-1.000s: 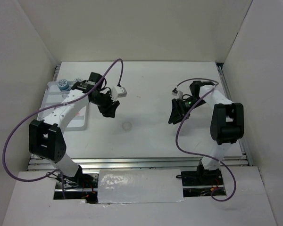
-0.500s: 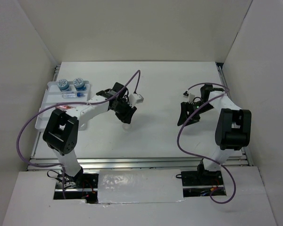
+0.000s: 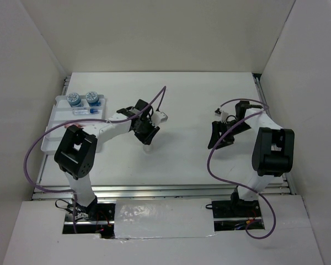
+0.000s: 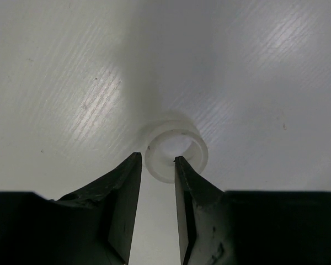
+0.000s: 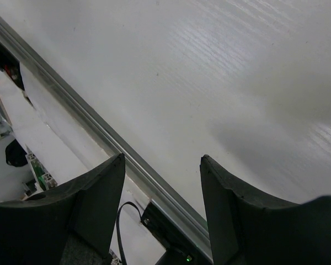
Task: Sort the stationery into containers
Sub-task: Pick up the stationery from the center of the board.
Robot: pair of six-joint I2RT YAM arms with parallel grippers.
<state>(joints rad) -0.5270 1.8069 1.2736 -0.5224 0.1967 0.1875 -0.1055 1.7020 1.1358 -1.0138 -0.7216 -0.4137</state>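
Pointing the left fingers down at the desk, near the middle of it. Holding them open just a little, with only a thin gap between the tips. Reaching around the near side of the small white ring, lying flat on the desk. Hovering above the ring with one tip, over the hole. Sitting just beside the ring's outer side with the other tip, with a thin strip of desk showing in between. Not squeezing the ring, as far as can be seen.

Holding the right fingers wide open over the right side of the desk. Gripping nothing and touching nothing there. Hanging above the white desk, with a metal rail at the desk's edge showing below.

Showing the white tray farther back, at the left edge of the desk, well apart from the ring. Carrying a round blue pot and a second blue pot side by side at the tray's far end. Carrying a small clear-blue tube too, lying on its side just in front of the pots. Hiding part of the tray under the left arm.

Closing in the desk with plain white walls on the left, right and far sides. Trailing purple cables from both arms.
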